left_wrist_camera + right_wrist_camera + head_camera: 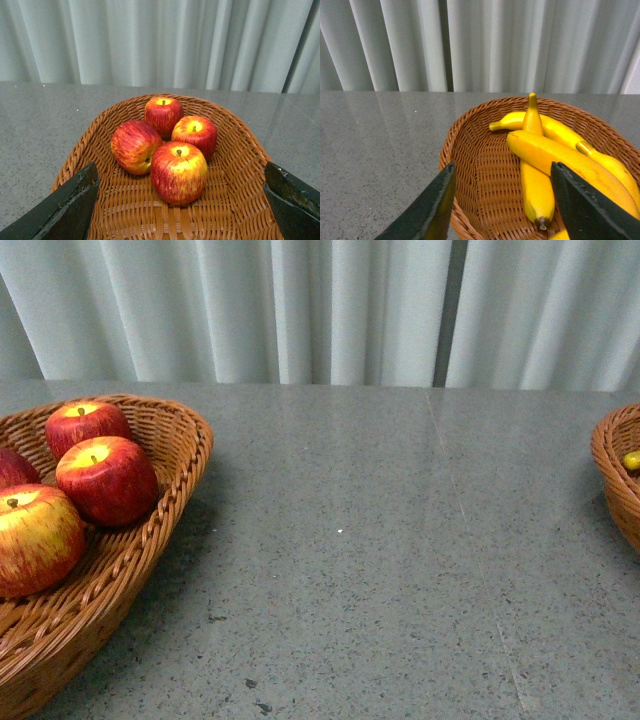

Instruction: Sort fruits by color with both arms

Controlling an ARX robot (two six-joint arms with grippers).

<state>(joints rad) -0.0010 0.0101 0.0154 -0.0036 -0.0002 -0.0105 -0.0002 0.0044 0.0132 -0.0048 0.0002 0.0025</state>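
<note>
The left gripper [180,210] is standing wide open in its wrist view, its two dark fingers [65,207] framing the near end of a wicker basket [125,215] and gripping nothing. Four red apples [179,172] are sitting clustered in that basket, just beyond the open jaws and between the lines of the two fingers; none is touching the gripper. The nearest apple is resting against the two just behind it.

The right gripper [502,210] is also gaping open and empty over the near rim of a second basket [470,165]. Yellow bananas [537,185] are lying piled in it, the closest one's brown tip sitting between the fingers without touching either.

In the front view, the apple basket [150,540] is sitting at the left of the grey table [380,570], the banana basket [612,465] well apart at the right edge, and neither arm is showing.
</note>
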